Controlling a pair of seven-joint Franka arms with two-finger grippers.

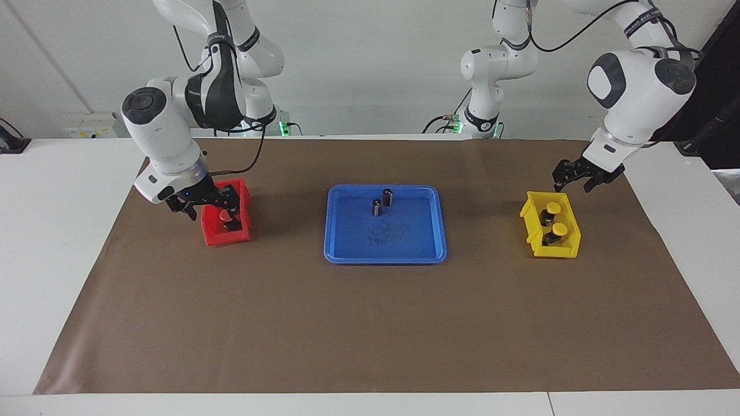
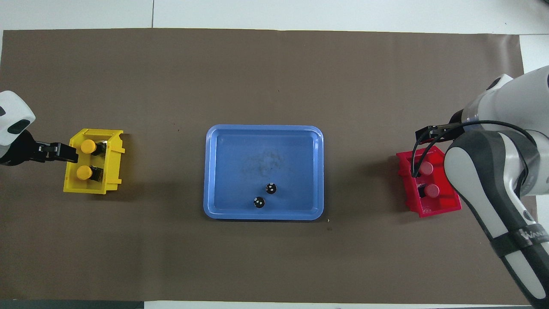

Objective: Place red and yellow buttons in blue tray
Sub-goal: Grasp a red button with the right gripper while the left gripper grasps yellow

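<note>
Red buttons (image 1: 225,214) sit in the red bin (image 1: 240,234), yellow buttons (image 1: 553,207) in the yellow bin (image 1: 559,249), ready for picking. Right gripper (image 1: 203,203) and left gripper (image 1: 578,179) hover above them, fingers apart, holding nothing. Blue tray (image 1: 347,251) lies mid-table.

White table (image 1: 58,242), brown mat (image 1: 370,323), blue tray (image 1: 439,231), red bin (image 1: 226,236), yellow bin (image 1: 556,249)

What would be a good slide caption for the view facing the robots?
Two arms lower their end effectors, the right over the red bin, the left over the yellow bin, either side of the blue tray.
</note>
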